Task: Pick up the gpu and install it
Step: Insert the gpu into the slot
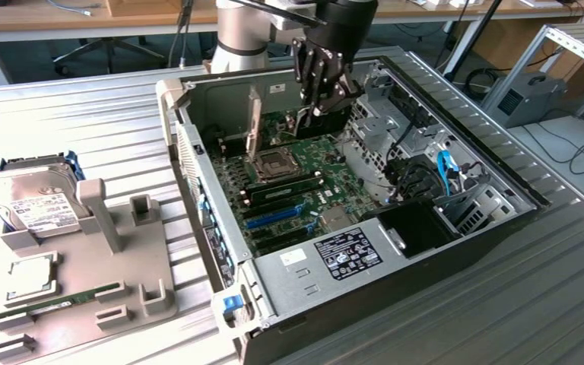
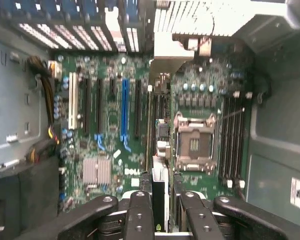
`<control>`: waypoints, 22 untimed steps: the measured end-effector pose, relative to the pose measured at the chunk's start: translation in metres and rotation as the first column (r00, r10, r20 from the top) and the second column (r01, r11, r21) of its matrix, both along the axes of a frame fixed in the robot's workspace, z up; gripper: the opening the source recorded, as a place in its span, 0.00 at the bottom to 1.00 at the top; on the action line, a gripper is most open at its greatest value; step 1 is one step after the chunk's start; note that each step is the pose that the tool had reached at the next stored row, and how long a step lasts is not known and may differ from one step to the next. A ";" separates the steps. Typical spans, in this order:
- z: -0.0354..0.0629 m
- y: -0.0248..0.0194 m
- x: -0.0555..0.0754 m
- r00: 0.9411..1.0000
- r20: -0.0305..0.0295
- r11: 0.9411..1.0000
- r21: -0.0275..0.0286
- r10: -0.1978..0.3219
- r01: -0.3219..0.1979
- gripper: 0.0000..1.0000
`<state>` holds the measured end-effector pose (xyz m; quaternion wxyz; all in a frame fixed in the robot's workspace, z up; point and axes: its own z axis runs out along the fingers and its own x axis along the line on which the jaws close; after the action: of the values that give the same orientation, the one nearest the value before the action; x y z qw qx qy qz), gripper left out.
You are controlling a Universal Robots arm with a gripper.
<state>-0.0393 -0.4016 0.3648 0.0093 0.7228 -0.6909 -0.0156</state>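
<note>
The gripper [image 1: 322, 95] hangs inside the open computer case [image 1: 495, 179], above the far end of the motherboard [image 1: 303, 179]. Its fingers [image 1: 310, 72] are closed on the gpu [image 1: 322, 122], a dark flat card held on edge and hanging just below the fingertips. In the wrist view the gripper [image 2: 160, 200] shows two black fingers [image 2: 140, 210] with the card [image 2: 160, 195] clamped between them, seen edge-on and running away from the fingers towards the board.

Directly beyond the fingertips lies the green motherboard [image 2: 115, 165]. To one side of the held card sits the empty CPU socket [image 2: 194, 145] with its metal frame; past that, the memory slots [image 2: 232, 135]. To the other side stands the blue expansion slot [image 2: 124, 110], flanked by black slots and one white slot [image 2: 73, 107]. The card's lower edge stands clear of the board, between the socket and the blue slot.

Outside the case, well apart from the fingers at the exterior view's left, a grey parts holder [image 1: 89, 304] rests on the ribbed metal table [image 1: 535, 304]. It carries a hard drive [image 1: 30, 201], a processor [image 1: 30, 275] and a memory stick [image 1: 58, 300].
</note>
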 end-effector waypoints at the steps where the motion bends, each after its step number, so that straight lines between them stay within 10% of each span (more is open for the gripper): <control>1: -0.0003 0.0000 0.000 1.000 -0.012 1.000 0.000 0.000 0.000 0.26; 6: -0.0004 0.0000 0.000 1.000 -0.018 1.000 0.005 0.000 0.000 0.26; 8: -0.0004 -0.0002 0.000 1.000 -0.018 0.999 0.036 0.001 0.000 0.26; 9: -0.0004 -0.0002 0.000 1.000 -0.018 0.999 0.040 0.001 0.000 0.26; 22: -0.0022 -0.0045 0.000 1.000 -0.018 0.999 0.040 0.001 0.000 0.26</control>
<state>-0.0395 -0.4061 0.3626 0.0008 0.7227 -0.6902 -0.0360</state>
